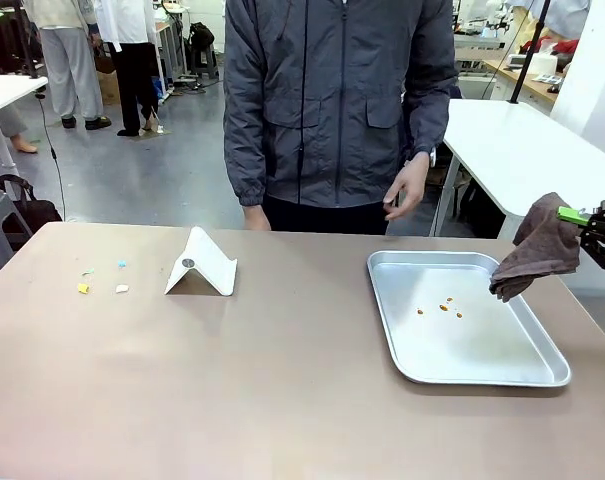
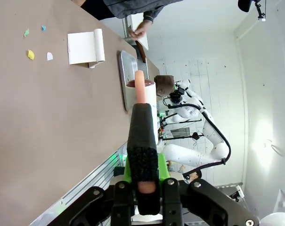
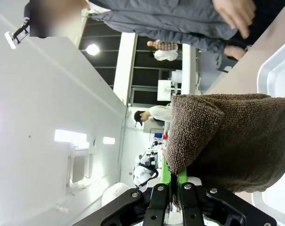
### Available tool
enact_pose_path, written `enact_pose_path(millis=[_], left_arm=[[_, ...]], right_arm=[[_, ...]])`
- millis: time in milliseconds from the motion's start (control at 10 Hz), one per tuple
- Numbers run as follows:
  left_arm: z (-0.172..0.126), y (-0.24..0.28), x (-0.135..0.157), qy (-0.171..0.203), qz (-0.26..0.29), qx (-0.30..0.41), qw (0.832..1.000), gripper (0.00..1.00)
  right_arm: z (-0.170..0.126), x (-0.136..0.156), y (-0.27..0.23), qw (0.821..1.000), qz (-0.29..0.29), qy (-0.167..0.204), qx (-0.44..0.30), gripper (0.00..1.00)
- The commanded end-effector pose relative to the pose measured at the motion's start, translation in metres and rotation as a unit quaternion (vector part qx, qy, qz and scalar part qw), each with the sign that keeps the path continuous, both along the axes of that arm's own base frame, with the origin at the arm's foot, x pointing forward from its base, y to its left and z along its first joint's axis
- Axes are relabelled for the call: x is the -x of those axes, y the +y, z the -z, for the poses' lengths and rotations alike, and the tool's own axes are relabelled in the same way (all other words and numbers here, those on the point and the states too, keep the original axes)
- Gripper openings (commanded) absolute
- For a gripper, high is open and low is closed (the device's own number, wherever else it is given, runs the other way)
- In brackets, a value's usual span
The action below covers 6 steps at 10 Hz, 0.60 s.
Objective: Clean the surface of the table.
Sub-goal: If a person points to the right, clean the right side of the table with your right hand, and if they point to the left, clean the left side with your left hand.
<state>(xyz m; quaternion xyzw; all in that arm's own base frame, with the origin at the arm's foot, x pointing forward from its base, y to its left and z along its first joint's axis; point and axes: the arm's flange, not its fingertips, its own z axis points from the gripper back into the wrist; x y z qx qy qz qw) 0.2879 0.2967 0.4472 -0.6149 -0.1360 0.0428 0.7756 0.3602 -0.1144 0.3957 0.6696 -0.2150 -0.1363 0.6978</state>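
The brownish-taupe table (image 1: pixel 282 380) carries small coloured scraps (image 1: pixel 102 280) at its left and a folded white card stand (image 1: pixel 202 265). My right gripper (image 1: pixel 580 217) hangs at the far right, shut on a brown cloth (image 1: pixel 542 250) that droops over the metal tray's right side. In the right wrist view the gripper (image 3: pixel 170 186) pinches the cloth (image 3: pixel 236 141) by a fold. My left gripper (image 2: pixel 142 188) is shut on a black-handled roller tool (image 2: pixel 142 141), held above the table (image 2: pixel 48 132), well away from the scraps (image 2: pixel 30 54).
A shiny metal tray (image 1: pixel 482 340) at the right holds a few orange crumbs (image 1: pixel 442 307). A person in a grey jacket stands at the far edge, one hand (image 1: pixel 407 190) hanging above the tray's far side. White tables stand behind.
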Motion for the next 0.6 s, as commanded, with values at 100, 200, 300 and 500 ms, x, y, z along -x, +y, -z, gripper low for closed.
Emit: enact_pose_path(millis=[100,200,300,500], left_arm=[[-0.0019,-0.005,0.0031,-0.003,-0.002,-0.002,1.0,0.0],[-0.0019,-0.005,0.0031,-0.003,-0.002,-0.002,1.0,0.0],[-0.0019,-0.005,0.0031,-0.003,-0.002,-0.002,1.0,0.0],[-0.0019,-0.005,0.0031,-0.003,-0.002,-0.002,1.0,0.0]], right_arm=[[-0.0047,-0.0003,0.0023,1.0,-0.001,0.003,0.001,0.0],[-0.0047,-0.0003,0.0023,1.0,-0.001,0.003,0.001,0.0],[-0.0047,-0.0003,0.0023,1.0,-0.001,0.003,0.001,0.0],[-0.0047,-0.0003,0.0023,1.0,-0.001,0.003,0.001,0.0]])
